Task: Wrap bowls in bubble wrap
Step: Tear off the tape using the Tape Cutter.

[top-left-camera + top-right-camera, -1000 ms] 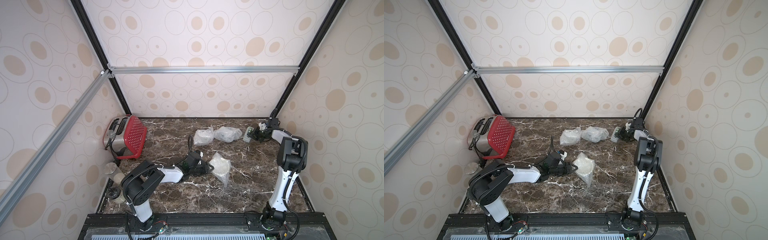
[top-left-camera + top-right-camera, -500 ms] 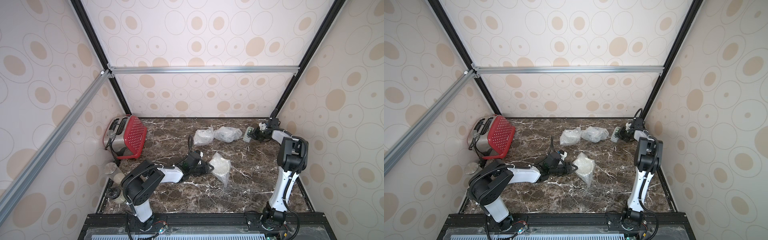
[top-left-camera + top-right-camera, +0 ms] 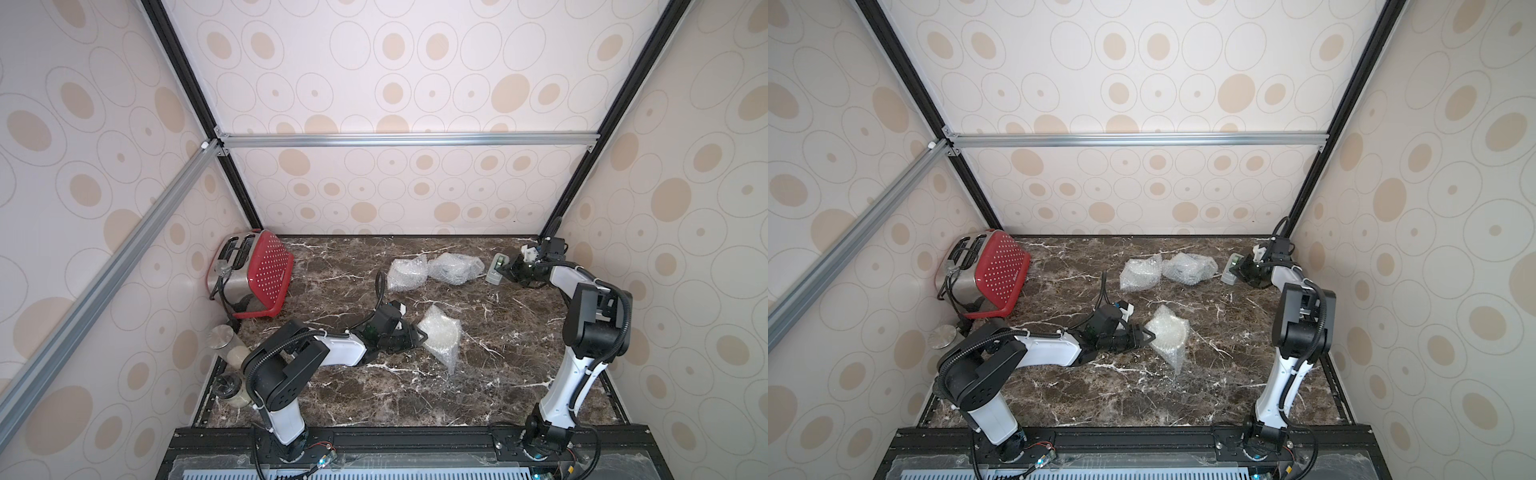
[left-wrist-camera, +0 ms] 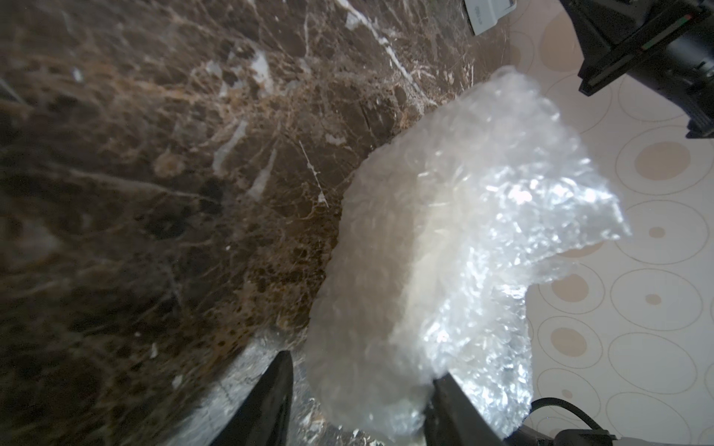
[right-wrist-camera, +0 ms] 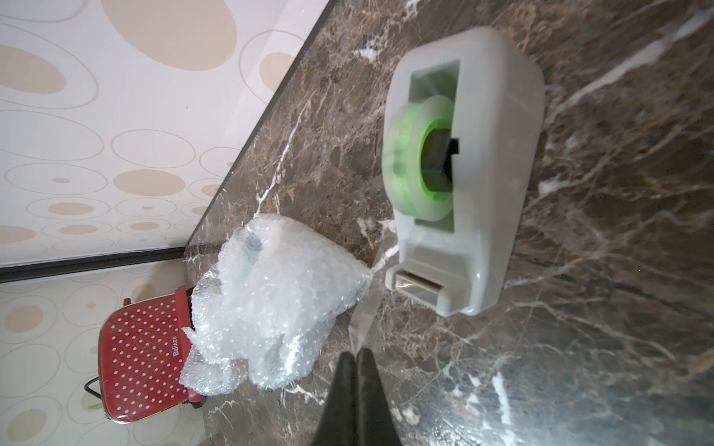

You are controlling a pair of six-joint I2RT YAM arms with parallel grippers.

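Cloudy bubbled film is bunched around a cream-white bowl in the near bundle. It lies just right of centre in both top views, on the brown marble worktop. The bowl's round rim shows pale through the plastic, and a loose tail of film trails toward the lower edge of the frame. The left jaws are half open around this bundle's left end, with their dark fingers on either side of the film in the left wrist view.

Higher in the frame a left far bundle and a right far bundle lie side by side, and faint dark patterning shows inside the right one. Further right stands a grey tape dispenser with a green-cored roll. The right jaws are pressed together on a clear tape strip drawn from its cutter.

White lettering on the red dotted toaster, at the left of the frame in both top views, reads roughly "Beinee".
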